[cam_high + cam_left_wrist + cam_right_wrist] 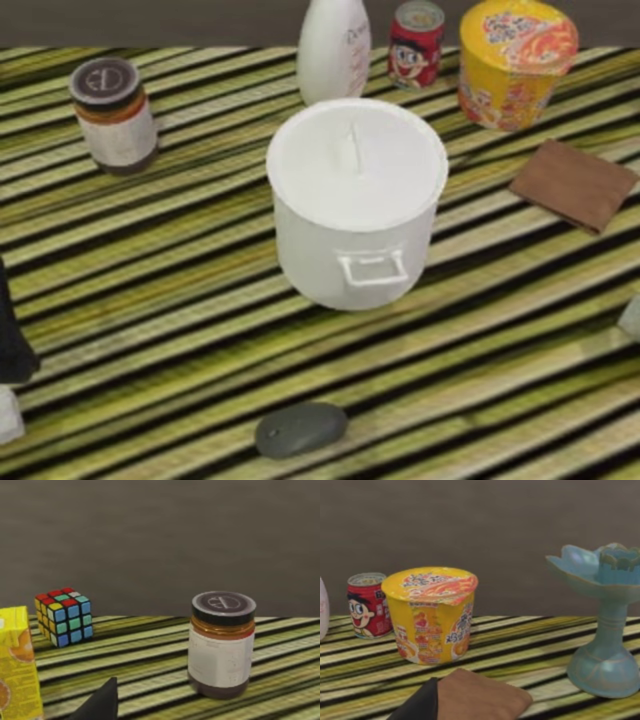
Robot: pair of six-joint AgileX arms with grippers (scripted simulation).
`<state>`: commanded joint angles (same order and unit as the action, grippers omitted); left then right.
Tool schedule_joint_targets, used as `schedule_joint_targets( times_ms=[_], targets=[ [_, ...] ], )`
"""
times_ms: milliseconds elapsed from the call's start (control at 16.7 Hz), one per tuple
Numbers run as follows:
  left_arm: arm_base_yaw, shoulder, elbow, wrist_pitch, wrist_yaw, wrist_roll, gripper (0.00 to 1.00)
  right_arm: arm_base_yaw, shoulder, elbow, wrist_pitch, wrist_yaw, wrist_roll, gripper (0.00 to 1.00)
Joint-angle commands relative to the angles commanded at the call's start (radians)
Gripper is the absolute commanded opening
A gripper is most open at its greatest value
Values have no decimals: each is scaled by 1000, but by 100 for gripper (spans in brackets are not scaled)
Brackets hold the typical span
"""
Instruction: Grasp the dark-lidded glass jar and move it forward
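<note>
The dark-lidded glass jar (pixel 112 115) stands upright at the far left of the striped table, with an orange-brown band under the lid and a white label. In the left wrist view the jar (pixel 221 644) is ahead of the arm and apart from it. My left gripper (pixel 12 345) sits at the table's left edge, well short of the jar. Only one dark fingertip (pixel 102 702) shows there, off to the side with nothing against it. My right gripper (pixel 630 318) is parked at the right edge, one fingertip (pixel 422 702) showing beside a brown pad.
A large white lidded pot (pixel 357 200) fills the middle. Behind it stand a white bottle (pixel 334 45), a red cartoon can (pixel 416 42) and a yellow noodle cup (pixel 515 62). A brown pad (pixel 574 184) lies right, a grey mouse (pixel 300 429) in front. A Rubik's cube (pixel 63 616) sits beyond the jar.
</note>
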<state>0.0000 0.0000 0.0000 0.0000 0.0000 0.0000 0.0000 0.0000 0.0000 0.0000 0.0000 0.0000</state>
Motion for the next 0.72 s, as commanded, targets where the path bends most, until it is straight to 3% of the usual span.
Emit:
schedule_joint_targets(
  times_ms=[360,720],
  targets=[
    [0,64,81,-35,10,17,100,0,0,0,0,0,0,100],
    [-11,365,435,-202,57,96,100,0,0,0,0,0,0,100]
  ],
)
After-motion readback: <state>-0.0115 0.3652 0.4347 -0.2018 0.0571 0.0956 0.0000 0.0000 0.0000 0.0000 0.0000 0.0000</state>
